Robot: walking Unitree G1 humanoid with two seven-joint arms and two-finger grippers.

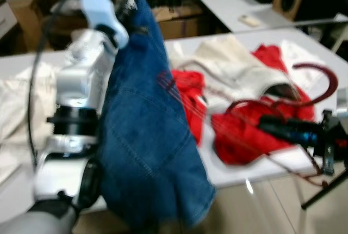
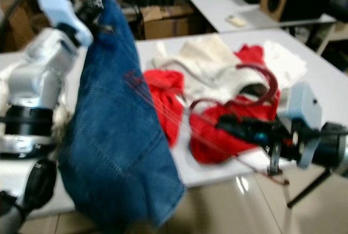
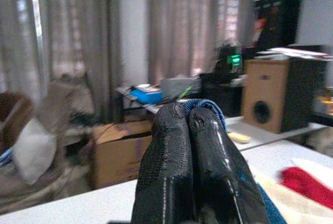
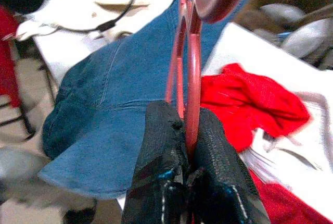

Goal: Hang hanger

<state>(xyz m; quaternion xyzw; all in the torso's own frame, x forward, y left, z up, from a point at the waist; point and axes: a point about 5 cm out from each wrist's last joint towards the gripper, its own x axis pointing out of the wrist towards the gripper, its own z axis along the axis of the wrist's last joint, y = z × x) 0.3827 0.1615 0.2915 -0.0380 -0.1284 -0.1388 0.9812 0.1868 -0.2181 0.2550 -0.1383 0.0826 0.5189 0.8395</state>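
Both head views are blurred, so fine outlines are hard to make out. A large piece of dark blue denim clothing is held up by the left gripper, whose two black fingers are pressed together on a fold of the cloth at its top edge; the gripper's white body is plainly seen in the head views, where the raised silver left arm is seen beside the garment. The denim hangs down past the near edge of the white table, covering part of the tabletop and passing behind a stretch of the dark red plastic hanger. The hanger is clamped between the fingers of the right gripper, low over the table's near right edge; its curved hook is seen above the red garment, while its thin lower bars are smeared and partly lost against the red cloth. A cream-white garment lies behind the red one, touching it. Beyond the table's far edge, a brown cardboard box and a wooden speaker cabinet are seen, with beige floor open below the near edge.
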